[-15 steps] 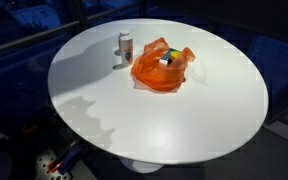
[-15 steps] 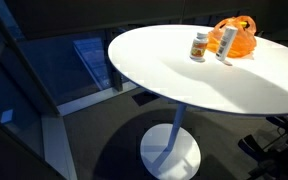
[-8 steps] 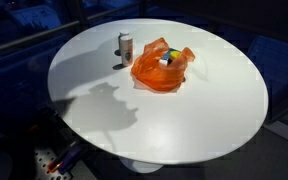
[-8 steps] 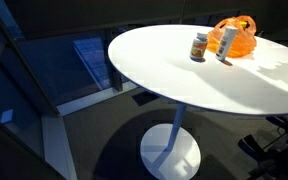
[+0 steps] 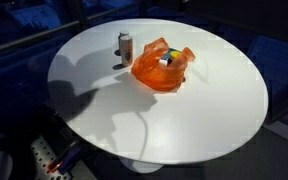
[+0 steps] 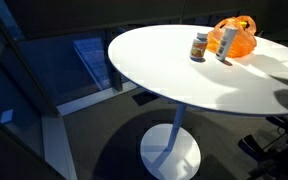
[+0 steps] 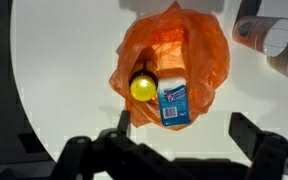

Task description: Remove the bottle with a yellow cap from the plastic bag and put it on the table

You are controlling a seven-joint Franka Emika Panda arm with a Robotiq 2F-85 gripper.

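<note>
An orange plastic bag (image 7: pixel 174 60) lies on the round white table (image 5: pixel 184 125); it shows in both exterior views (image 5: pixel 161 70) (image 6: pixel 237 36). In the wrist view the bottle with a yellow cap (image 7: pixel 143 87) lies inside the bag's open mouth, next to a blue and white packet (image 7: pixel 173 104). My gripper (image 7: pixel 187 128) is open and empty. It hangs above the table and well above the bag's mouth, apart from the bag. The arm itself is out of both exterior views; only its shadow falls on the table.
Two small bottles stand on the table beside the bag, an amber one (image 6: pixel 198 46) and a white one (image 6: pixel 227 43); they also show in an exterior view (image 5: pixel 125 45) and at the wrist view's edge (image 7: pixel 267 37). The table's rim (image 6: pixel 144 75) drops to dark floor.
The arm's shadow has spread further across the table in both exterior views. The bag and the bottles have not moved.
</note>
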